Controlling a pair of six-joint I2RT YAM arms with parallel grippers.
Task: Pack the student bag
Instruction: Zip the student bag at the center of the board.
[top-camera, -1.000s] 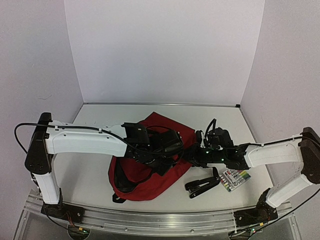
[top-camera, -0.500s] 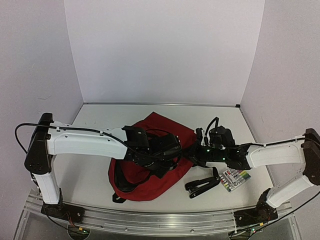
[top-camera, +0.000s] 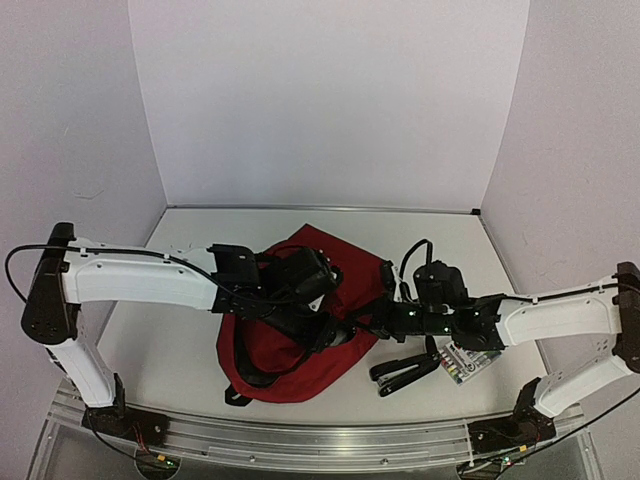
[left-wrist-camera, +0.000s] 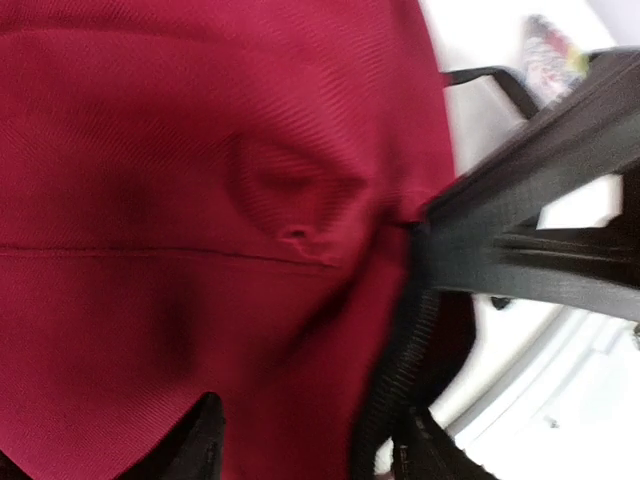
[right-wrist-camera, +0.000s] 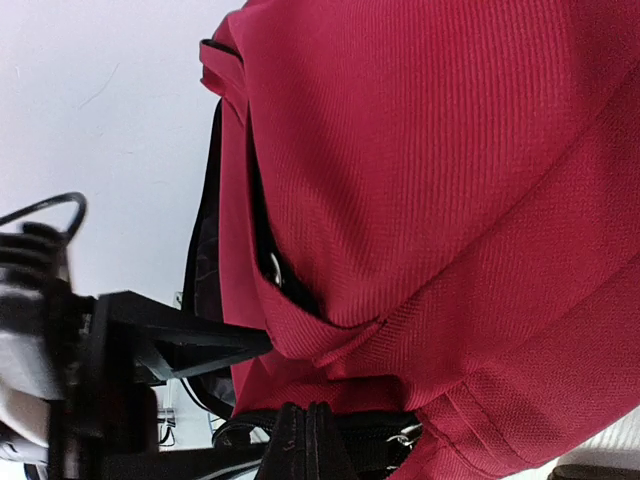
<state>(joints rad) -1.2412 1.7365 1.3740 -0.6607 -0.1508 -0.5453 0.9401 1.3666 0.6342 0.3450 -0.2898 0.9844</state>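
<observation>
The student bag (top-camera: 310, 372), dark red with black zippers, lies on the table between both arms. My left gripper (top-camera: 325, 325) hovers over its middle. In the left wrist view this gripper (left-wrist-camera: 310, 425) is open, red fabric (left-wrist-camera: 200, 200) fills the gap, and the black zipper edge (left-wrist-camera: 395, 380) runs by the right finger. My right gripper (top-camera: 358, 325) reaches in at the bag's right side. In the right wrist view its fingers (right-wrist-camera: 312, 410) are pressed together on the black zipper edge of the bag (right-wrist-camera: 450, 150).
A black stapler (top-camera: 403, 372) lies on the table right of the bag, near the front. A pack of coloured markers (top-camera: 468, 360) sits just beyond it under the right arm. White walls close the table on three sides.
My left gripper has opened and its arm has drawn back to the left. The right gripper has slid left onto the bag's edge and closed.
</observation>
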